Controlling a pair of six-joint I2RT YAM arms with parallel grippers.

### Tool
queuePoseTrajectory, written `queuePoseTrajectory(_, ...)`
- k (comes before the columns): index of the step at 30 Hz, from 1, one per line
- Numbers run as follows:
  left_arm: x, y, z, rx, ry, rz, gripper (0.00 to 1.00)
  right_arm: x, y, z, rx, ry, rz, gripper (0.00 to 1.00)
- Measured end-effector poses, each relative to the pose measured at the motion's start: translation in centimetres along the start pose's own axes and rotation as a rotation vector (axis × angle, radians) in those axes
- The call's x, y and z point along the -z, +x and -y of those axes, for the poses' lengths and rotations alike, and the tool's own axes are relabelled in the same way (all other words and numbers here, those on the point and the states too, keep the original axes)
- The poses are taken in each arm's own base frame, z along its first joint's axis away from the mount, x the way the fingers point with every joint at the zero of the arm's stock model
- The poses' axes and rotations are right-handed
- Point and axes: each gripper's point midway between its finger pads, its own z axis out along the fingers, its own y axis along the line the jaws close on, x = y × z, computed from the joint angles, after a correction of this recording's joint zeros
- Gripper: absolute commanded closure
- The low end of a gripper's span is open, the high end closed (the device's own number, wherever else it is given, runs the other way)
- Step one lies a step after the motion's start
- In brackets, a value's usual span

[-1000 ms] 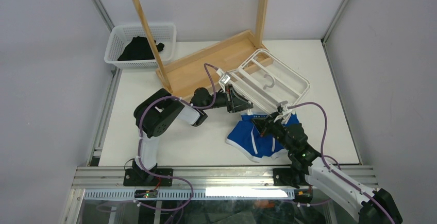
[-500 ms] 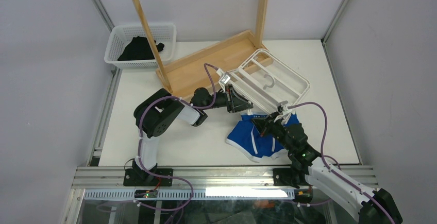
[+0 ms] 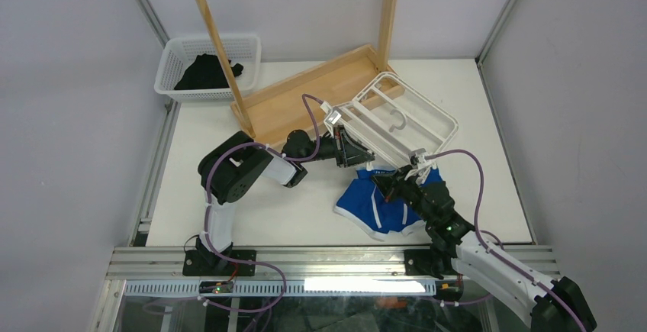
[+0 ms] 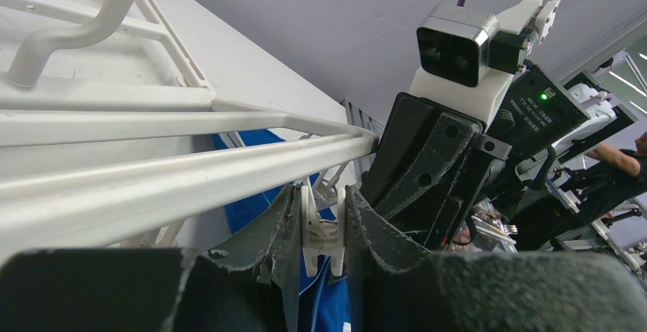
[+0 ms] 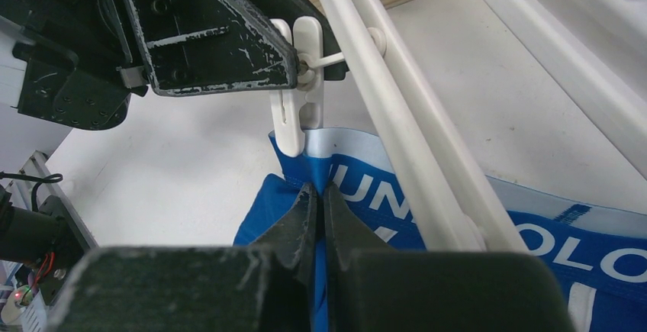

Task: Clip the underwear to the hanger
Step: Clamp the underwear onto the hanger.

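Observation:
The white hanger point(image 3: 397, 122) lies tilted on the table, its near edge over the blue underwear point(image 3: 378, 208). My left gripper point(image 3: 360, 155) is shut on a small white clip point(image 4: 322, 227) that hangs from the hanger's bar point(image 4: 175, 172), squeezing it. My right gripper point(image 3: 391, 187) is shut on a fold of the underwear's waistband point(image 5: 319, 170) and holds it up just under that same clip point(image 5: 299, 88). The clip's lower tips touch the white waistband edge. Blue fabric point(image 4: 336, 301) shows below the clip in the left wrist view.
A tall wooden rack point(image 3: 320, 88) stands behind the hanger on the table. A white basket point(image 3: 206, 69) with a black garment point(image 3: 204, 71) sits at the back left. The table's right edge and metal frame posts lie beyond the hanger.

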Motion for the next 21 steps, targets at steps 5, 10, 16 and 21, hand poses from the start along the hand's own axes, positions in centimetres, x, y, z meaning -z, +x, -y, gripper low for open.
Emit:
queuePoseTrajectory(5, 0.0, 0.0, 0.0, 0.0, 0.001, -0.001, 1.0, 0.1, -0.3, -0.1, -0.003, -0.004, 0.014, 1.0)
queuePoseTrajectory(10, -0.1, 0.5, 0.3, 0.006, 0.004, -0.01, 1.0, 0.2, -0.8, -0.3, -0.006, -0.006, 0.033, 1.0)
queuePoseTrajectory(16, 0.0, 0.7, 0.3, 0.008, 0.003, -0.013, 1.0, 0.4, -0.9, -0.2, -0.007, 0.001, 0.039, 1.0)
queuePoseTrajectory(21, 0.0, 0.7, 0.3, 0.008, 0.003, -0.014, 1.0, 0.5, -1.1, -0.1, -0.007, 0.007, 0.047, 1.0)
